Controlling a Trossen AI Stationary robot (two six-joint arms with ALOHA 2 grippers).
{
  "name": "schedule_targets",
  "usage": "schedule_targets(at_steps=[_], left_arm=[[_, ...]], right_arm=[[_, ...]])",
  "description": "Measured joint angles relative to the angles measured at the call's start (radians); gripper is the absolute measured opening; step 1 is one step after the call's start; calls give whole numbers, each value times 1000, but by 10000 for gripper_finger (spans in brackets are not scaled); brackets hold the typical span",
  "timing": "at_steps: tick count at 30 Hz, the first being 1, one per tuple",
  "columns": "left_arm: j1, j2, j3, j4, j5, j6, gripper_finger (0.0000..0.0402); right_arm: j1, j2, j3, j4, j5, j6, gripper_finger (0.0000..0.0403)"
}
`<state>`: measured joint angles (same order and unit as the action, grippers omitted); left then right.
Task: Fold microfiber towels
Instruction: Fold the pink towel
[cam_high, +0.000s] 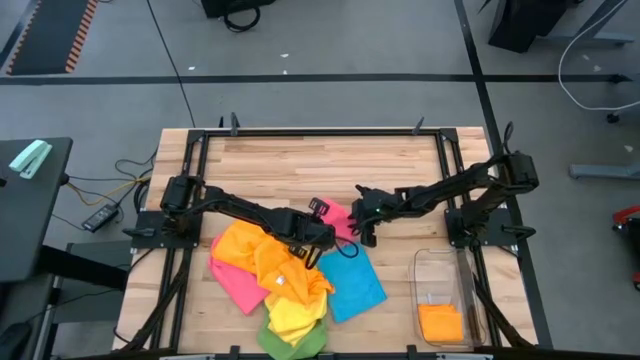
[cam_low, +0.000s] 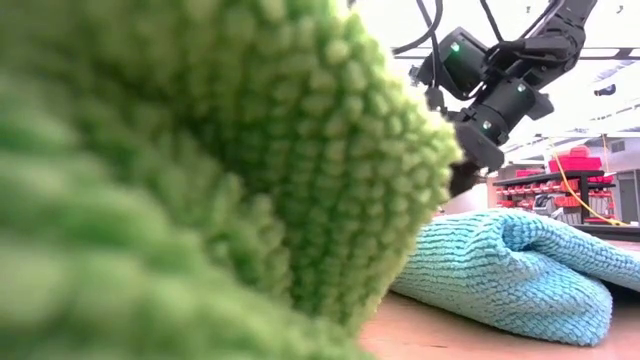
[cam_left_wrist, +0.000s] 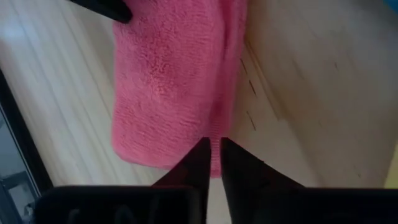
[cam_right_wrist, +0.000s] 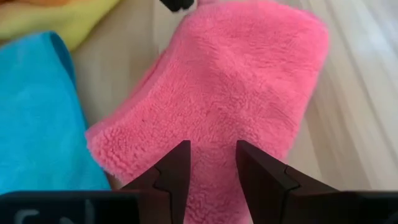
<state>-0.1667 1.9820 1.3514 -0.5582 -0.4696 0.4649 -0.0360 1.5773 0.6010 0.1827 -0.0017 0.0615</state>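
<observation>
Pink towel (cam_high: 338, 222) lies folded on table (cam_high: 300, 160), just beside blue towel (cam_high: 352, 282), between my two hands. Left hand (cam_left_wrist: 213, 163) nearly shut, thin pink edge just below fingertips, not pinched. Right hand (cam_right_wrist: 210, 163) part open, straddling pink pile, gripping nothing I can confirm. Risk, in my judgement: any shallow left pinch slips when lifted; fold springs open; right fingers drag blue towel along.
</observation>
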Motion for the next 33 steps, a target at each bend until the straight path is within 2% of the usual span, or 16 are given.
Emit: schedule_targets(at_steps=[6, 15, 23, 27, 33], left_arm=[[-11, -4, 0, -17, 1, -27, 102], [10, -2, 0, 12, 21, -136, 130], [6, -1, -1, 90, 25, -123, 180], [35, -1, -1, 89, 22, -188, 189], [53, 11, -1, 65, 21, -237, 182]], right_arm=[[0, 26, 0, -3, 0, -5, 137], [0, 21, 21, -22, 0, -9, 137], [0, -51, 68, -216, 0, -5, 137], [0, -83, 68, -236, 0, 19, 137], [16, -89, 69, -238, 0, 22, 137]])
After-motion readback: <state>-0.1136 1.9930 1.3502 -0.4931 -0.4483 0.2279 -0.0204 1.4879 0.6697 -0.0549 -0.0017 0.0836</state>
